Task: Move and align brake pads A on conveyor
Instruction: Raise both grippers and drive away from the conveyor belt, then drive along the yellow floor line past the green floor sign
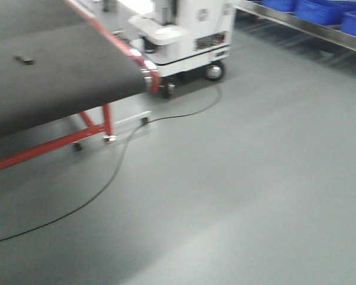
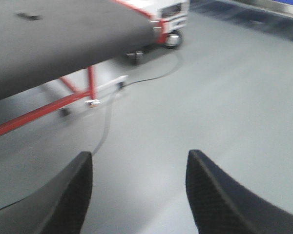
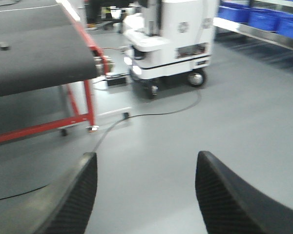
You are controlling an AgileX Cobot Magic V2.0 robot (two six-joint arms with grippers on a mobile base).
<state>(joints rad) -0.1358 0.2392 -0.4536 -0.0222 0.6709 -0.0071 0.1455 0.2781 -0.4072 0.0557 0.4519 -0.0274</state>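
The left claw (image 2: 139, 195) pointed out low over the grey floor (image 2: 224, 97), its two fingers spread wide with nothing between them; the right claw (image 3: 145, 195) sat the same way, spread and empty; the conveyor (image 2: 63, 39) stood ahead and left of both claws, well apart; only one brake pad (image 2: 29, 16) showed on it, small and blurry; one black cable (image 1: 115, 172), one white cart (image 3: 171, 39) and three blue bins (image 3: 263, 18) were farther ahead.
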